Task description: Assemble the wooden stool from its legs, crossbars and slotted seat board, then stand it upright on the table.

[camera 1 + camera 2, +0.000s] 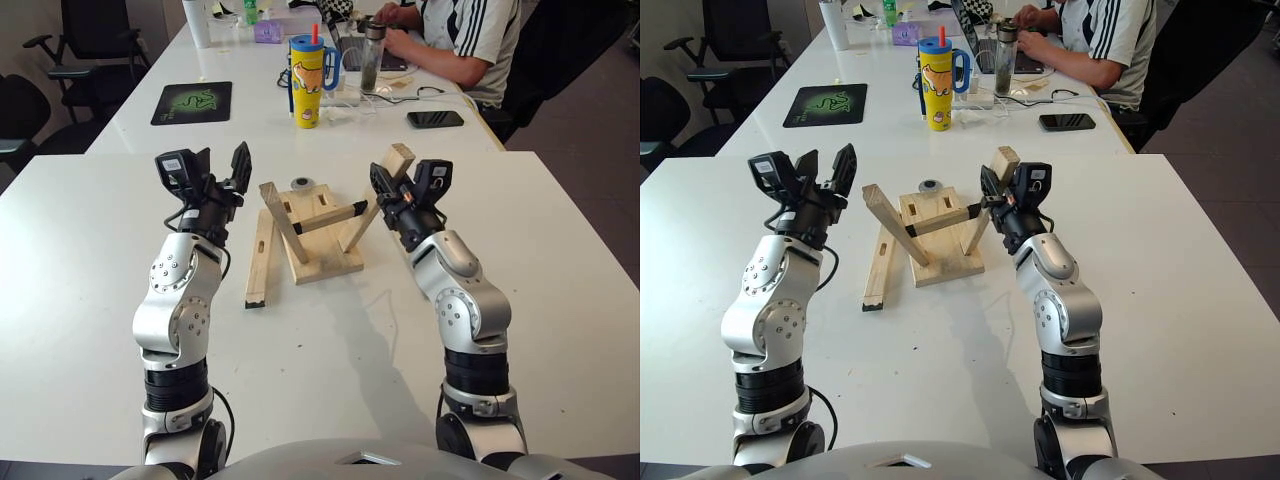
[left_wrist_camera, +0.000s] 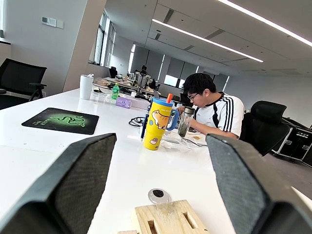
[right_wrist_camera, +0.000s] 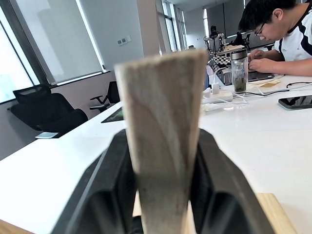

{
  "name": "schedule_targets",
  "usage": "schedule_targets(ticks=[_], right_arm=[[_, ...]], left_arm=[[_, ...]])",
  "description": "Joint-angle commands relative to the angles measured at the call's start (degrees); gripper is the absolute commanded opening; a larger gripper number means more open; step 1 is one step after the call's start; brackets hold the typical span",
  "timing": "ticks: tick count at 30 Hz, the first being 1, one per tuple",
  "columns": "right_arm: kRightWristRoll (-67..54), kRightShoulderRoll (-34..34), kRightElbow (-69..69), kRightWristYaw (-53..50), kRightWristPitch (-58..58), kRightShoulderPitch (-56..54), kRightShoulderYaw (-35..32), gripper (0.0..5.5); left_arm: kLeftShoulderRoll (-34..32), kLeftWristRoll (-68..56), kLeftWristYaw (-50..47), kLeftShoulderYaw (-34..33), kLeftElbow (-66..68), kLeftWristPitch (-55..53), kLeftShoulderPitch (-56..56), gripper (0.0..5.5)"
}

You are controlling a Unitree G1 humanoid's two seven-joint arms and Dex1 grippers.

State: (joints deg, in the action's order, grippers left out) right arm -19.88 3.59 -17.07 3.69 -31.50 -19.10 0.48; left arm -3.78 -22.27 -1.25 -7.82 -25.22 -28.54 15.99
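You are holding the right claw (image 1: 388, 188) closed on the right leg (image 1: 401, 158), with one finger pressing on each side of the wood, as the right wrist view is showing clearly. This leg is standing tilted at the right edge of the seat board (image 1: 325, 264), its upper end leaning away from the board and its lower end coming down to the board.

The seat board is lying flat on the white table (image 1: 90, 260), about in the middle between your two arms, and its slots are facing up. On its left part the left leg (image 1: 282, 222) is standing tilted as well. The crossbar (image 1: 330, 216) is running from this leg toward the right leg; its dark end is reaching the right leg, but I cannot tell if it is sitting inside it. The loose leg (image 1: 260, 262) is lying flat on the table, just beside the left edge of the board.

Your left claw (image 1: 222, 160) is hanging above the table to the left of the wooden parts, with its fingers (image 2: 83, 187) spread wide apart and holding nothing.

Just behind the board a round grey cap (image 1: 301, 183) is sitting in the table. On the next table a yellow cup (image 1: 307, 85), a black mat (image 1: 192, 102) and a phone (image 1: 435, 119) are lying well apart from the stool parts.
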Motion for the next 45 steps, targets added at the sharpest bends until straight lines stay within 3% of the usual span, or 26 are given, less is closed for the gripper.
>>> schedule_targets(ticks=[1,19,33,35,39,45], right_arm=[[4.11,1.16,0.50,-0.20,-2.17,0.68,3.86,1.03],[6.88,1.62,-0.38,0.46,-5.16,3.04,9.95,1.05],[6.26,9.04,3.07,4.06,-14.60,8.16,15.61,1.08],[4.59,7.40,2.93,2.83,-15.59,7.77,15.18,1.09],[-1.38,-0.81,4.40,-3.54,-20.84,5.68,7.05,1.09],[-0.76,-8.00,4.75,-12.25,-23.23,3.62,1.89,1.05]], left_arm=[[0.49,0.50,-0.84,1.10,-0.86,-1.21,1.52,3.40],[6.57,5.13,-2.36,6.56,9.36,0.44,6.33,3.40],[5.56,5.98,-2.03,6.65,9.29,-0.98,4.35,3.40],[5.62,6.00,-2.04,6.83,9.06,-1.18,4.27,3.40],[5.68,6.21,-1.95,7.74,8.21,-1.73,3.66,3.40],[5.26,7.10,-2.32,8.73,6.51,-2.18,3.31,3.40]])
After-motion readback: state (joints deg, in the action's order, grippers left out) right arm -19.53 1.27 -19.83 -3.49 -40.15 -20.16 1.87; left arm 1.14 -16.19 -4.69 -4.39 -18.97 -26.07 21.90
